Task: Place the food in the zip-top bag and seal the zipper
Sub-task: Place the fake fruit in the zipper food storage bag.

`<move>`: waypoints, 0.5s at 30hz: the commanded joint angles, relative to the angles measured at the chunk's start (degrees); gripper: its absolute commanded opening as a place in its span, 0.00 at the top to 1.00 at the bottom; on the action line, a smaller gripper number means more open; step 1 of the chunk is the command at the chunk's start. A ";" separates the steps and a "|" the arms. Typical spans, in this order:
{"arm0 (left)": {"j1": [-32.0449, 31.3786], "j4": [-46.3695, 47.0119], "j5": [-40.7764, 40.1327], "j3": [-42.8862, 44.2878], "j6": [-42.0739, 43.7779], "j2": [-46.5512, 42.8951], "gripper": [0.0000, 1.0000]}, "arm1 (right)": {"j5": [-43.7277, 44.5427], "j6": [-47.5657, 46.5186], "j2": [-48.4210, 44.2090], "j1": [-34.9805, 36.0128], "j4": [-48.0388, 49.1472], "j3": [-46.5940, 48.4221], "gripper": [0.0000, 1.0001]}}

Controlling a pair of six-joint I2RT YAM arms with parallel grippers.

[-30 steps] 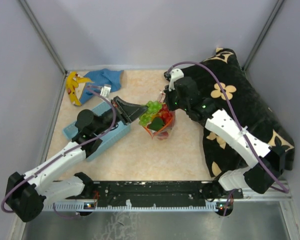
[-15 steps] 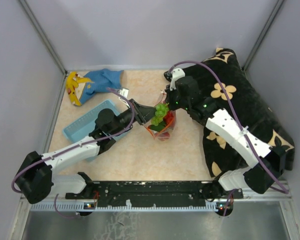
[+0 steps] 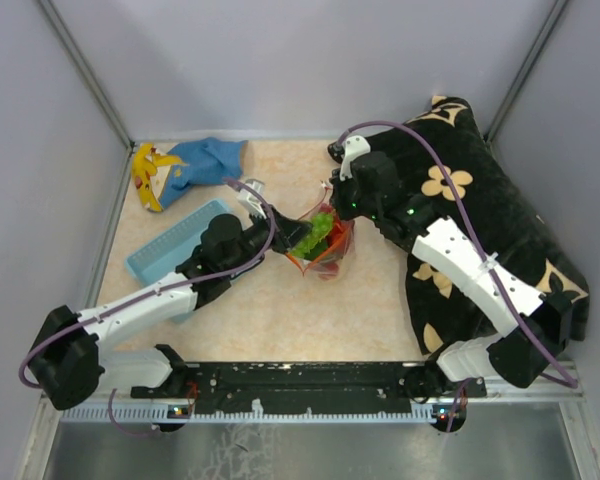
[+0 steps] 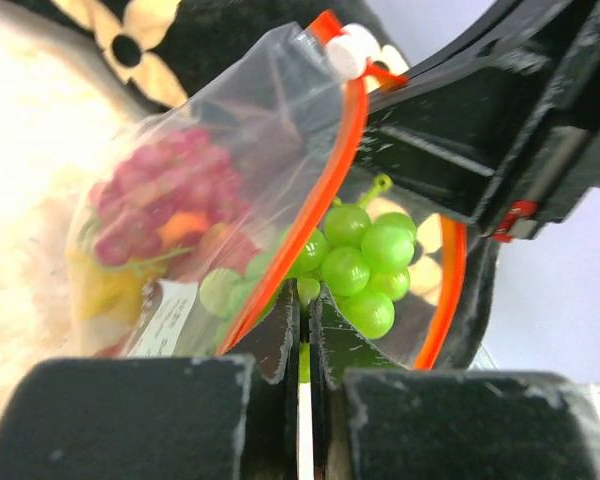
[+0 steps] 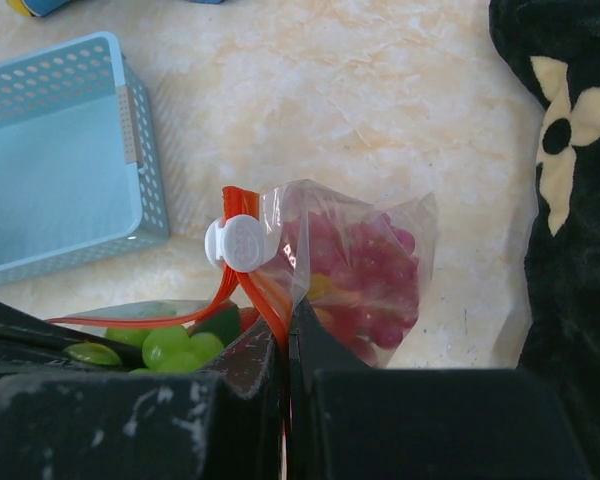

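Left gripper [image 4: 302,315] extended forward, pinching green grapes [image 4: 365,265] (inside the mouth), right gripper [image 5: 285,335] clamping zip-top bag [image 5: 360,270]

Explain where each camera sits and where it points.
Top external: fixed above and behind, looking down at the table; left arm and right arm show, bases at the bottom.
Left wrist: on the left arm, looking along the left pincer at green grapes at the mouth of the zip-top bag; its fingers show.
Right wrist: on the right arm, looking down past the right pincer at the bag and blue basket; its fingers show.
Both wrist views share the bag, zipper and grapes.
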 commanded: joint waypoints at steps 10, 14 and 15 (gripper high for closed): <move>-2.80 -6.63 -7.60 11.41 -0.39 6.07 1.00 | -3.34 0.73 -2.97 0.07 2.81 4.48 1.00; -3.99 -15.97 -14.88 18.54 -1.41 10.78 1.00 | -3.59 0.97 -3.06 0.09 2.49 4.77 1.00; -4.08 -18.25 -16.57 20.04 -1.25 11.76 1.00 | -3.34 0.97 -3.30 0.04 2.43 4.86 1.00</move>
